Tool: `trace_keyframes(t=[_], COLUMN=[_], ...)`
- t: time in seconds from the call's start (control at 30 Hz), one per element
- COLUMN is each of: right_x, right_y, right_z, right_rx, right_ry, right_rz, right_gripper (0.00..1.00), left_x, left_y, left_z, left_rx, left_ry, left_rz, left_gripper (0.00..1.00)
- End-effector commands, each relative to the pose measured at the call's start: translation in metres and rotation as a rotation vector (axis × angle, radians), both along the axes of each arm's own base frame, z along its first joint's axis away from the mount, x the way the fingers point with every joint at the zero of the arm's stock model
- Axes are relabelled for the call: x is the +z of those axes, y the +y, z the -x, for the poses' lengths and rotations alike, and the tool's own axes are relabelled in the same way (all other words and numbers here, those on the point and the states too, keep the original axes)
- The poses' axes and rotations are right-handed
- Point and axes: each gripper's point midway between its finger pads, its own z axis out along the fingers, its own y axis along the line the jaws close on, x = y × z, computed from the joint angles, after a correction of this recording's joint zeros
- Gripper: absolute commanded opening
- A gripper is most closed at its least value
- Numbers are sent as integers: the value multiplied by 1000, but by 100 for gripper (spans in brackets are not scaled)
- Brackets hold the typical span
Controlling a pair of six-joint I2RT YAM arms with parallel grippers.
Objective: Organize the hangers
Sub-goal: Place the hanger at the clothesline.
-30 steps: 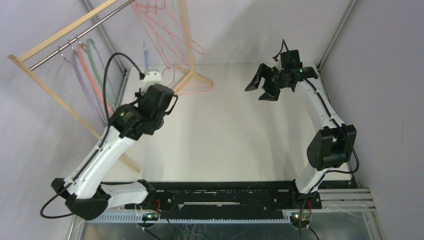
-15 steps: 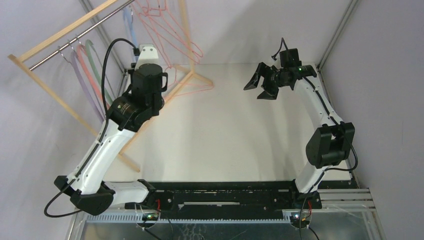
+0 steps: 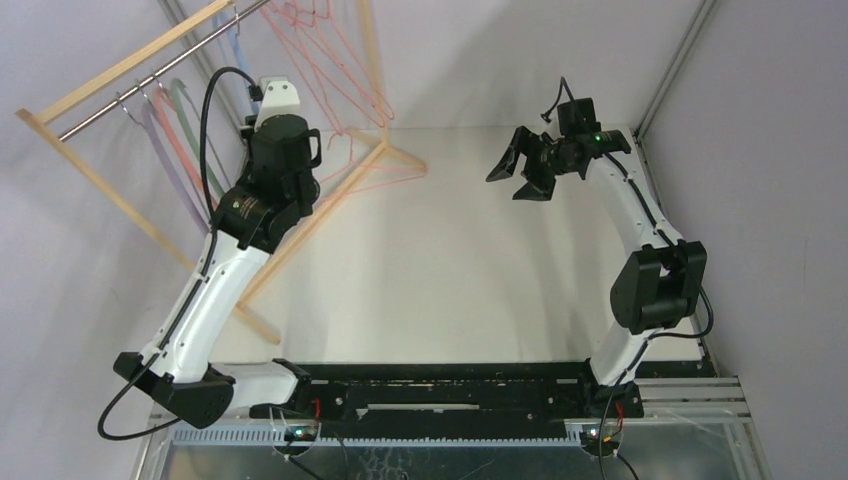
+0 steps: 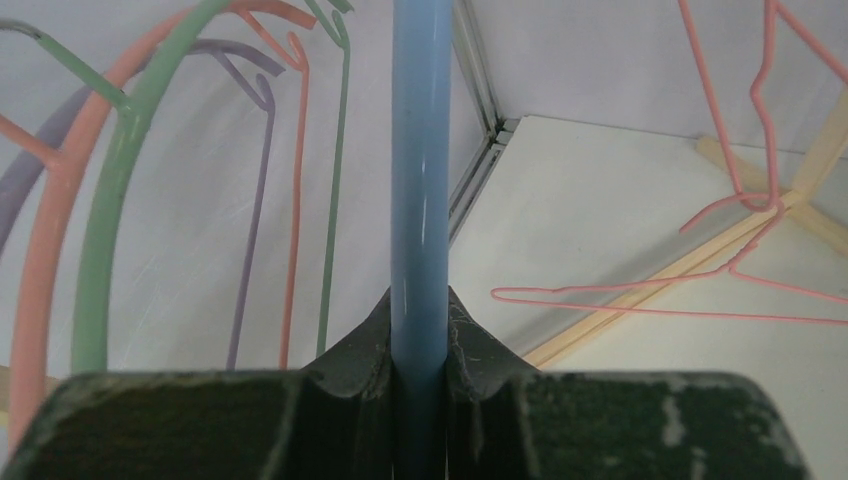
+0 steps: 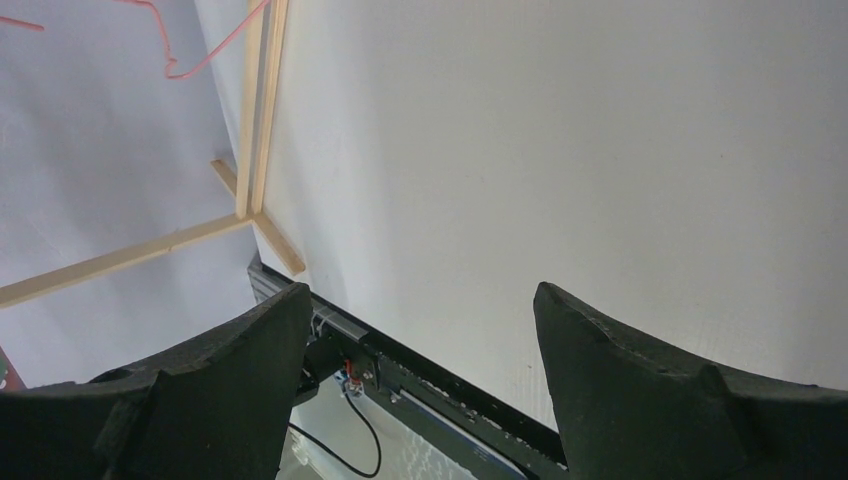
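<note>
My left gripper (image 4: 420, 312) is shut on the thick blue hanger (image 4: 420, 150), which runs straight up between the fingers. In the top view the blue hanger (image 3: 237, 48) is up by the metal rod (image 3: 150, 75) of the wooden rack. Lilac (image 3: 152, 135), pink (image 3: 170, 130) and green (image 3: 190, 112) hangers hang on the rod to its left. They also show in the left wrist view, where the green one (image 4: 105, 240) is nearest. Thin pink wire hangers (image 3: 335, 65) hang at the rack's far end. One pink wire hanger (image 3: 375, 172) lies by the rack's foot. My right gripper (image 3: 520, 172) is open and empty above the table's far right.
The light wooden rack frame (image 3: 110, 185) stands along the left side, its foot bars (image 3: 395, 152) reaching onto the white table (image 3: 450, 270). Grey walls and metal corner posts (image 3: 670, 70) close in the back and sides.
My left arm has lifted the blue hanger up and leftward to the rod. My right arm has barely moved.
</note>
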Motion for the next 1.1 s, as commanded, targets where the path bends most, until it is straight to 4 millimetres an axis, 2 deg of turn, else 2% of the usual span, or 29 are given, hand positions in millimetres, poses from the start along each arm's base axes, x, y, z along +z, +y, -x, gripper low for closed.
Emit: trace_keyframes(t=[0.0,0.17,0.23,0.57,0.9,1.07], right_x=[15,12,11,7,4,3], right_y=[4,5,6,8,13,15], right_z=[-7,-8,-8,-6,-6,-6], right_rx=[18,23,26,31,43,47], right_ry=[-48,-39,-35,-30,-24,-21], right_rz=[-15,-20,-23,-24,-24,-24], right_gripper=[89,89,89,89,89,89], left_x=[-5,-27,-32,-24,-31,-24], left_y=[1,1,11,18,23,27], left_z=[-2,1,2,12,28,31], left_rx=[1,5,36,35,22,48], left_ry=[-46,-19,-14,-67,-80,-96], left_rz=[60,77,82,125,156,149], left_gripper=[0,0,0,0,0,0])
